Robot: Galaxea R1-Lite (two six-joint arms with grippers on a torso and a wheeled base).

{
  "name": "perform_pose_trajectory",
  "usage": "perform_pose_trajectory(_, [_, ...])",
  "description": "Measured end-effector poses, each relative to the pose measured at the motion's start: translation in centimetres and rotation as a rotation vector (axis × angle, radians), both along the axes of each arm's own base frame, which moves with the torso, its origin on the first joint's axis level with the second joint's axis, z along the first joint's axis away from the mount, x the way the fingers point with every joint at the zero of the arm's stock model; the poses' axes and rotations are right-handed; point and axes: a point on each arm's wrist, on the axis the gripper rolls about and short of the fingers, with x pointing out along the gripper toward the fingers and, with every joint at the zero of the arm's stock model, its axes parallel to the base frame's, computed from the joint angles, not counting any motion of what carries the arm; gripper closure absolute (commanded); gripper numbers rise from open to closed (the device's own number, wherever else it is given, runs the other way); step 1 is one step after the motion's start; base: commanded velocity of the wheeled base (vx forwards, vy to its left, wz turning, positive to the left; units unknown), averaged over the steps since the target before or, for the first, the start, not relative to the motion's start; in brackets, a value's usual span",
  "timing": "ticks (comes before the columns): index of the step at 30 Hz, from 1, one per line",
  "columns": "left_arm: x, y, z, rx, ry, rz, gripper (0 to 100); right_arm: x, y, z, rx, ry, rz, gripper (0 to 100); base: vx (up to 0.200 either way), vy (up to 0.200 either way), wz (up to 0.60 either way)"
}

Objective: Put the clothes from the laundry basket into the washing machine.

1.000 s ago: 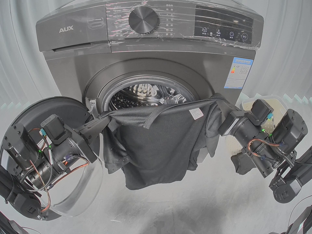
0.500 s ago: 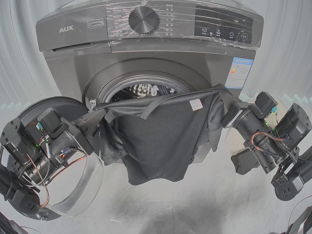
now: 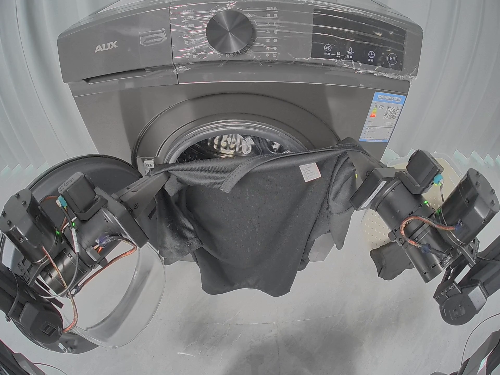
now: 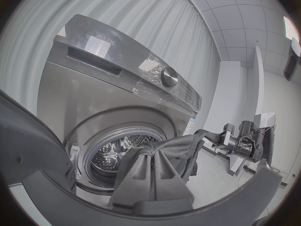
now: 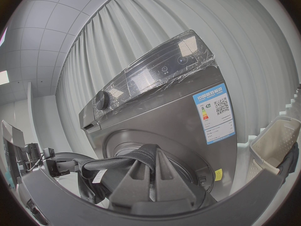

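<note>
Stretched wide between the left gripper (image 3: pixel 162 182) and right gripper (image 3: pixel 360 156), each clenched on a top corner, a dark shirt (image 3: pixel 255 220) hangs across the washing machine (image 3: pixel 125 105) door opening (basket (image 5: pixel 276 142) stands beside it), probably so it feeds in flat

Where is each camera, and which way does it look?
Head view: on the robot's head, looking down at the washing machine; left gripper and right gripper show, shut on the dark garment.
Left wrist view: on the left wrist, looking past its own gripper at the open drum and across to the right gripper.
Right wrist view: on the right wrist, looking past its gripper at the machine's front and laundry basket.
Shared: machine and garment.
</note>
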Motion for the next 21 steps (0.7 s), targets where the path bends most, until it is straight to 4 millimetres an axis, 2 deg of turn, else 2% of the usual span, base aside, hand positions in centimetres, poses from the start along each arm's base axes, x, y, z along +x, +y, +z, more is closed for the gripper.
perform_pose_trajectory(11, [-0.2,-0.5,-0.4,0.022,0.003,-0.004,100,-0.3,0.3,-0.7,-0.013,0.026,0.018,100,0.0,0.0,0.0])
perform_pose_trajectory(15, [-0.3,-1.0,-0.2,0.024,-0.008,0.011,100,-1.0,0.5,-1.8,-0.043,0.06,0.039,100,0.0,0.0,0.0])
perform_pose_trajectory(21, [-0.2,-2.4,1.1,-0.014,-0.056,0.011,100,-1.7,0.7,-3.8,-0.105,0.126,0.065,100,0.0,0.0,0.0])
